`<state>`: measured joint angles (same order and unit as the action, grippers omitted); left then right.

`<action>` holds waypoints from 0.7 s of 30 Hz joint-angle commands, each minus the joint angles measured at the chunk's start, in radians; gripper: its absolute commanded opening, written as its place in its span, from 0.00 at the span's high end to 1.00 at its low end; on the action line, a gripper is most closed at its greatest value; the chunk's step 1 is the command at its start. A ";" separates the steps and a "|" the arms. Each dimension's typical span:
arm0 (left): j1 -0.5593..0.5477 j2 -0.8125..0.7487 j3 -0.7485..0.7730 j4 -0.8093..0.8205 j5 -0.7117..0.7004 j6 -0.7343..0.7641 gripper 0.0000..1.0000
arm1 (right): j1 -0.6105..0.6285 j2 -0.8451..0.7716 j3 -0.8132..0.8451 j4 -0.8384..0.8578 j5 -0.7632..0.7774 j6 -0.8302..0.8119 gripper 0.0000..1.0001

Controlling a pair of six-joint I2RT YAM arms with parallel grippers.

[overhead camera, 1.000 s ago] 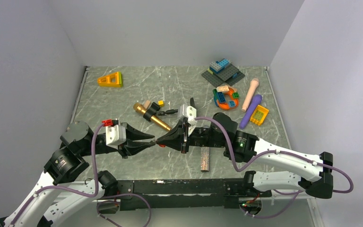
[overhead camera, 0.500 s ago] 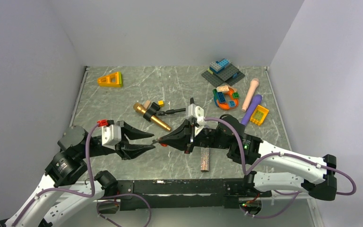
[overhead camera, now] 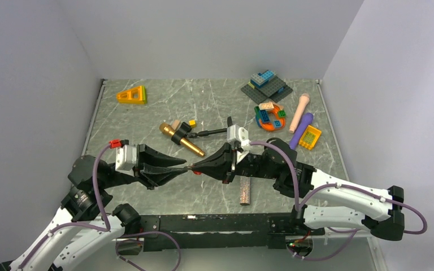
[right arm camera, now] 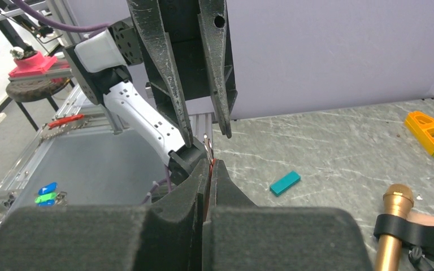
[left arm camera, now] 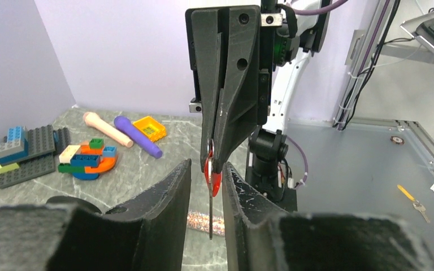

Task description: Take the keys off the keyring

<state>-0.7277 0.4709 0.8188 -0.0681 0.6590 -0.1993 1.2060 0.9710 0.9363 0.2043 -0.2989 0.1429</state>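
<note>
You will find no legible text, label, brand, number or sign on any object or on the surface in these views.

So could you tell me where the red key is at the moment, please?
In the top view the red key is near the table's front centre, pinched in the closed right gripper and sitting just beyond the open left gripper's fingertips.

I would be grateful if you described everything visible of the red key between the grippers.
The red key has a glossy red head, seemingly plastic, a thin dark blade and a silver keyring looped at its top. It is held off the table, pinched in the shut right gripper; the open left gripper flanks it without evident contact.
</note>
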 commanded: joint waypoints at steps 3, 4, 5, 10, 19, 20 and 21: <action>-0.001 0.013 -0.025 0.152 0.043 -0.064 0.69 | 0.005 -0.038 -0.010 0.085 -0.018 0.014 1.00; -0.001 0.017 -0.026 0.158 0.043 -0.066 0.69 | 0.004 -0.041 -0.011 0.087 -0.018 0.013 1.00; 0.000 0.021 -0.026 0.164 0.047 -0.070 0.69 | 0.005 -0.042 -0.010 0.088 -0.018 0.014 1.00; 0.000 0.040 -0.034 0.211 0.075 -0.098 0.70 | 0.003 -0.038 -0.009 0.090 -0.020 0.013 1.00; 0.000 0.055 -0.038 0.232 0.089 -0.110 0.76 | 0.004 -0.037 -0.015 0.110 -0.024 0.018 1.00; 0.000 0.057 -0.039 0.231 0.088 -0.109 0.76 | 0.004 -0.036 -0.014 0.112 -0.026 0.017 1.00; 0.001 0.058 -0.039 0.233 0.089 -0.109 0.76 | 0.005 -0.033 -0.011 0.108 -0.027 0.017 1.00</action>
<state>-0.7277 0.5148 0.7761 0.1169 0.7223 -0.2974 1.2060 0.9489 0.9222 0.2447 -0.3016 0.1505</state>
